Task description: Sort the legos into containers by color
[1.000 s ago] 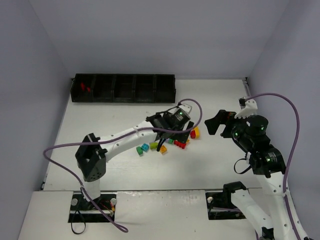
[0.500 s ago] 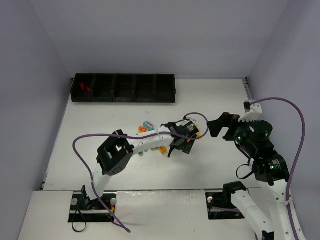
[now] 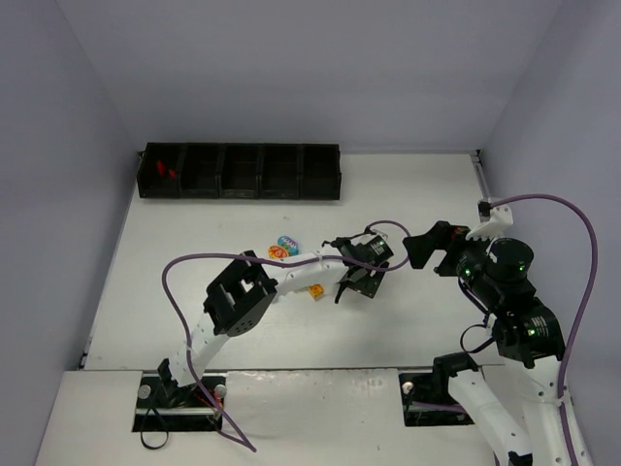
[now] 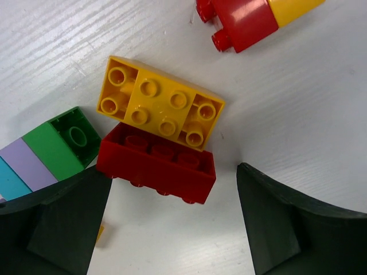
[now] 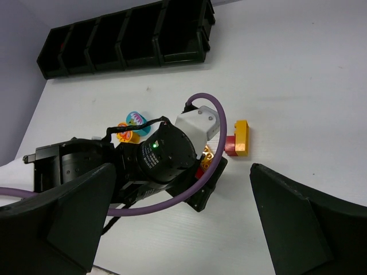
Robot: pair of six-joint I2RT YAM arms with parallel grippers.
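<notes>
Left gripper (image 4: pixel 169 189): jaws wide open, holding nothing, pointing down at the table (image 3: pixel 194 252). A red brick (image 4: pixel 157 163) sits in the gap. One black finger is just beside the brick's corner, can't tell if it touches. The other finger stands apart, with bare white surface between them.

Yellow brick (image 4: pixel 160 109), two-by-four studs, lies flat and tilted, its long edge against the red one. A green-lilac-cyan brick (image 4: pixel 51 152) is just beside both, at the edge of the left wrist view. A red-and-yellow brick (image 4: pixel 252 14) lies apart, at the top edge of that view.

Right gripper (image 5: pixel 182 177): also wide open and holding nothing. In the top view it is near the left wrist on its right side, not touching.

Two rounded pieces (image 3: pixel 283 247), cyan and orange, sit on the far side of the left arm. There is open tabletop from there to the tray (image 3: pixel 243 191).

The tray is at the back left, along the table's far edge: low, black, five square cells in a row. Two red pieces (image 3: pixel 165 171) are in the leftmost cell.

Plain lilac walls (image 3: pixel 58 194) close off the left, back and right sides. A purple cable (image 3: pixel 184 267) loops above the left arm.

Bricks are glossy hard plastic with hollow round studs. The table is matte white with fine streaks. Fingers are matte black, wedge-shaped.
</notes>
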